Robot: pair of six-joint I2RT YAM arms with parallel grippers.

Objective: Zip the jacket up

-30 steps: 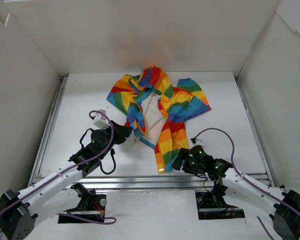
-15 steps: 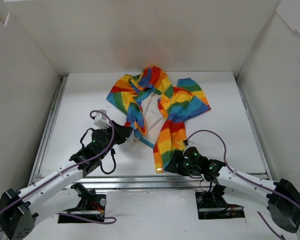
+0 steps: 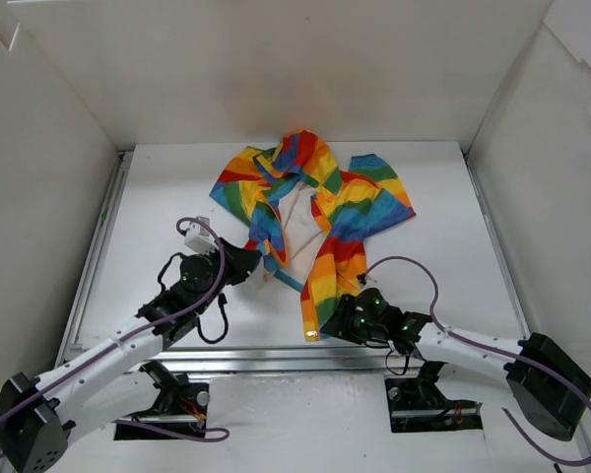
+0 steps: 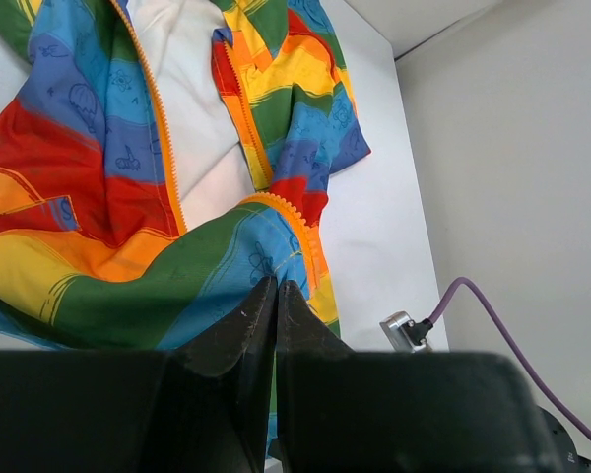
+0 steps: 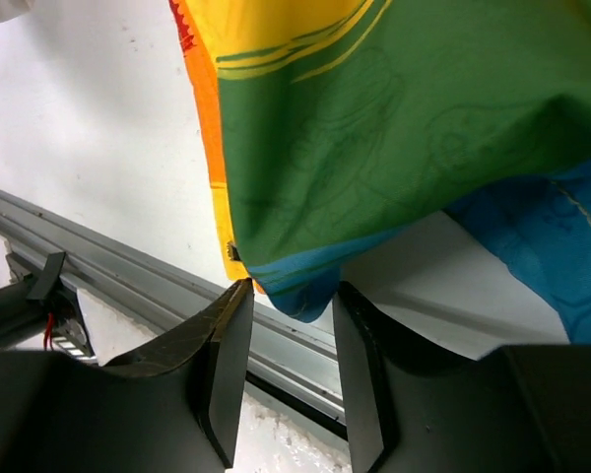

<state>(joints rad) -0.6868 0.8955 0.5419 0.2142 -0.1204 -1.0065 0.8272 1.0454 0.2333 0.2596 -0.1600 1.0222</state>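
Observation:
The rainbow-striped jacket lies open on the white table, white lining up, hood at the back. My left gripper is shut on the bottom hem of the jacket's left front panel; the left wrist view shows the fingertips pinching blue fabric beside the orange zipper teeth. My right gripper is open at the bottom corner of the right front panel. In the right wrist view the blue-green corner hangs between the two fingers, with the zipper end just above the left finger.
A metal rail runs along the table's near edge, right under the right gripper; it also shows in the right wrist view. White walls enclose the table on three sides. Purple cables loop off both wrists.
My right gripper has slid left along the near edge until its open fingers straddle the jacket's bottom corner. The left arm has not moved; the bottom of the jacket's right front panel has shifted a little to the left.

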